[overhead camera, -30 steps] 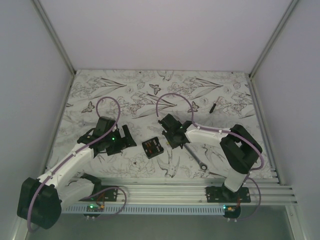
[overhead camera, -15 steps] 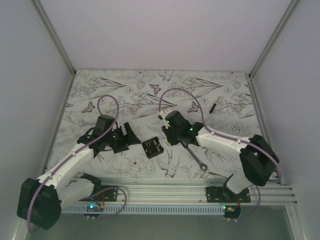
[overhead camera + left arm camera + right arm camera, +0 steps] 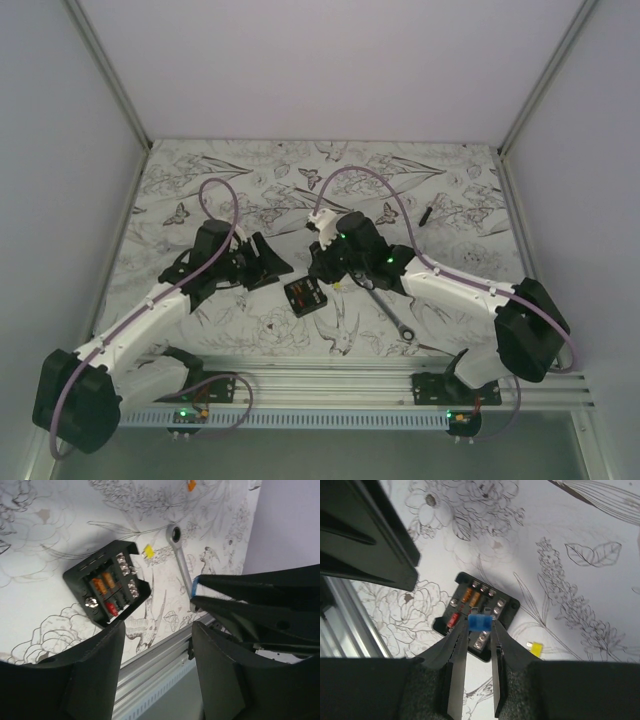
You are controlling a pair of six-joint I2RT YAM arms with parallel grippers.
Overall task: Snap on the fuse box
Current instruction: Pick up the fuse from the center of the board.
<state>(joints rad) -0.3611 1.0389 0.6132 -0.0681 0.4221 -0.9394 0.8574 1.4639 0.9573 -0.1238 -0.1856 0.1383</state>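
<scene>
The fuse box (image 3: 306,296) is a small black square box lying open on the flowered table, with orange and red fuses in its slots. It also shows in the left wrist view (image 3: 106,589) and the right wrist view (image 3: 470,600). My right gripper (image 3: 322,270) hangs just above it, shut on a small blue fuse (image 3: 481,622) held at its fingertips (image 3: 465,632) with the prongs toward the box. The blue fuse also shows in the left wrist view (image 3: 195,585). My left gripper (image 3: 272,262) is open and empty, just left of the box (image 3: 157,635).
A silver wrench (image 3: 390,312) lies right of the box. A loose yellow fuse (image 3: 535,648) lies on the table between box and wrench. A small thin black stick (image 3: 427,213) lies at the back right. The aluminium rail (image 3: 380,375) runs along the near edge.
My right gripper has moved left with the blue fuse and now sits over the fuse box. My left gripper has shifted a little right, closer to the box.
</scene>
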